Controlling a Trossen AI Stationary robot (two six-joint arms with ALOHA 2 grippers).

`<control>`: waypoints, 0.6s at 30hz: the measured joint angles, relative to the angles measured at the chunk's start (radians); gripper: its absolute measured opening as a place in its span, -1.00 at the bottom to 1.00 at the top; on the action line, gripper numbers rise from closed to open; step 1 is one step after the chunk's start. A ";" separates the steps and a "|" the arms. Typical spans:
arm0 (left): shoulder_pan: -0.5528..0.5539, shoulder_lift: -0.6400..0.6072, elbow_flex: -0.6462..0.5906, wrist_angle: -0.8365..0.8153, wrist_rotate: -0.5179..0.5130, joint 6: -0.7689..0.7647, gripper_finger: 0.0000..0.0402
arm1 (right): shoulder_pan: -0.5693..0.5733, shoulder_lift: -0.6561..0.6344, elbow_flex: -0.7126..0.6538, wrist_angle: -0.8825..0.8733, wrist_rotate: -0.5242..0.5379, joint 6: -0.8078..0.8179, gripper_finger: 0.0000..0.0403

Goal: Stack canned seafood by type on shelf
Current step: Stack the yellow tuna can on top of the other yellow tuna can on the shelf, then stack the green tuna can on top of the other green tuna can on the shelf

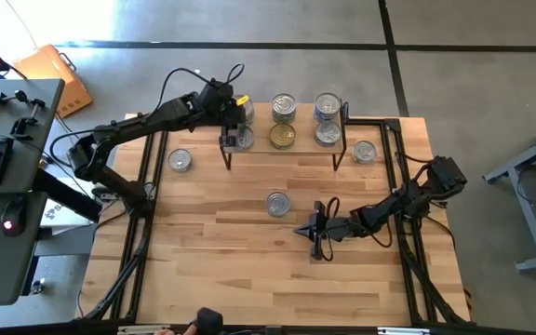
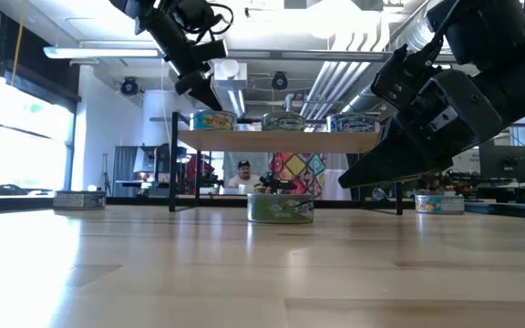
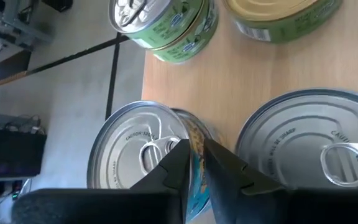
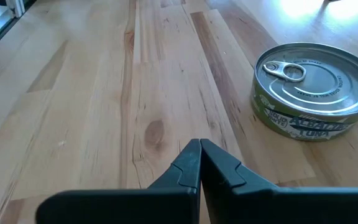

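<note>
Nearest the low camera I log bare worktop, the largest thing in view, light wood planks running back to the shelf. All places below are given relative to that shelf.

Shelf: light wooden top on thin black legs, standing at the far edge of the worktop. On its top I count tins in three groups: a silver-lidded pair at the right end, a silver-lidded tin with a gold-lidded tin in the middle, and two blue-labelled tins at the left end.

Left arm reaches over the shelf's left end. Left tool sits directly above the rear blue-labelled tin; its fingers stand a narrow slit apart over the lid and grip nothing that I can see.

Right arm lies low on the worktop, in front of the shelf and toward its right. Right tool has its fingertips pressed together, holding nothing, pointing past a loose green-labelled tin.

That loose tin stands on the worktop in front of the shelf's middle. One more silver tin stands on the worktop left of the shelf, another just beside the shelf's right legs.
</note>
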 joint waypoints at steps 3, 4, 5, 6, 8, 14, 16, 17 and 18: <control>-0.005 0.000 0.000 0.003 0.001 0.001 -0.78 | 0.000 0.000 0.000 0.000 0.000 0.000 -1.00; -0.008 0.000 0.000 0.008 0.002 0.001 -0.77 | 0.000 0.000 0.000 0.000 0.000 0.000 -1.00; -0.011 0.000 0.000 0.015 0.002 0.000 -0.76 | 0.000 0.000 0.000 0.000 0.000 0.000 -1.00; -0.013 0.000 0.000 0.020 0.002 0.000 -0.75 | 0.000 0.000 0.000 0.000 0.002 0.000 -1.00; -0.019 0.000 0.000 0.033 0.002 0.000 -0.74 | 0.000 0.000 0.000 0.000 0.009 0.000 -1.00; -0.051 -0.019 0.000 0.062 -0.053 -0.058 -0.71 | 0.000 0.000 0.000 0.000 0.010 -0.001 -1.00; -0.079 -0.035 0.001 0.055 -0.100 -0.119 -0.71 | 0.000 0.000 0.000 -0.006 0.011 -0.013 -1.00; -0.098 -0.044 0.001 0.041 -0.124 -0.156 -0.71 | 0.000 0.000 0.000 -0.008 0.011 -0.028 -1.00; -0.121 -0.054 0.001 0.022 -0.143 -0.191 -0.72 | 0.003 0.000 0.000 -0.008 0.011 -0.038 -1.00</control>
